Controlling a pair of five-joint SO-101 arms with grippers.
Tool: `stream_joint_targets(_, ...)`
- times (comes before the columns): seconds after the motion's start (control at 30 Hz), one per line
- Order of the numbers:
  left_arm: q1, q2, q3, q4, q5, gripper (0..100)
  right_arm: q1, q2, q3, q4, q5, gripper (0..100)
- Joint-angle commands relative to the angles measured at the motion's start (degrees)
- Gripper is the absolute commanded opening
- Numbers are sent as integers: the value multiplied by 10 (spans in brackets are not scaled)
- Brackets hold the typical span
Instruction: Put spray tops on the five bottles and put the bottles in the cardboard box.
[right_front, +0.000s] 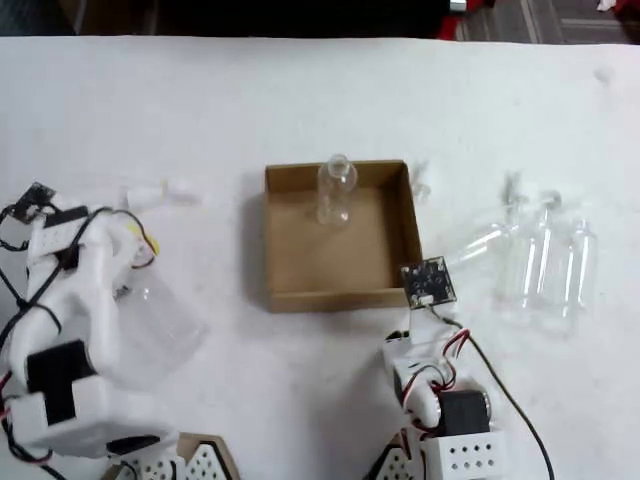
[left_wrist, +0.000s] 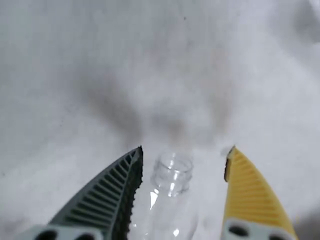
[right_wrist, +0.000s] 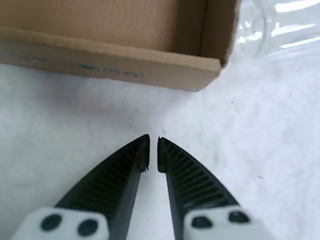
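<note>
My left gripper (left_wrist: 182, 160) is closed around the body of a clear bottle (left_wrist: 171, 175) whose open neck, without a spray top, points away between the grey and yellow fingers. That bottle (right_front: 155, 322) shows large and blurred beside the left arm (right_front: 75, 300), raised off the table. The cardboard box (right_front: 290, 250) sits mid-table and holds one upright bottle (right_front: 335, 192) with a top on it. Three clear bottles (right_front: 548, 265) lie right of the box. My right gripper (right_wrist: 153, 150) is shut and empty, low over the cloth just outside the box's near wall (right_wrist: 115, 65).
Loose spray tops lie on the white cloth: one (right_front: 168, 190) left of the box, one (right_front: 420, 187) by its right wall, others (right_front: 530, 190) above the lying bottles. A bottle (right_wrist: 272, 22) lies past the box corner. The right arm (right_front: 435, 385) stands below the box.
</note>
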Motion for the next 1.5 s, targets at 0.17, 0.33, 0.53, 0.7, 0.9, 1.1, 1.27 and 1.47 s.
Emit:
stream_joint_targets(0.17,8,87,-96,43,9,248,3,-3,5,1,4,17)
stream_joint_targets(0.33,8,99,-101,43,7,170,3,-3,5,1,4,17)
stream_joint_targets(0.53,11,99,-101,40,-8,33,3,-3,5,1,4,17)
stream_joint_targets(0.7,10,99,-127,62,-19,37,3,-3,5,1,4,17)
stream_joint_targets(0.9,29,99,-237,185,-17,37,3,-3,5,1,4,17)
stream_joint_targets(1.1,85,99,-404,330,-20,20,3,-3,5,1,4,17)
stream_joint_targets(1.27,125,99,-528,429,-20,21,3,-3,5,1,4,17)
stream_joint_targets(1.47,160,97,-598,446,-44,23,3,-3,5,1,4,17)
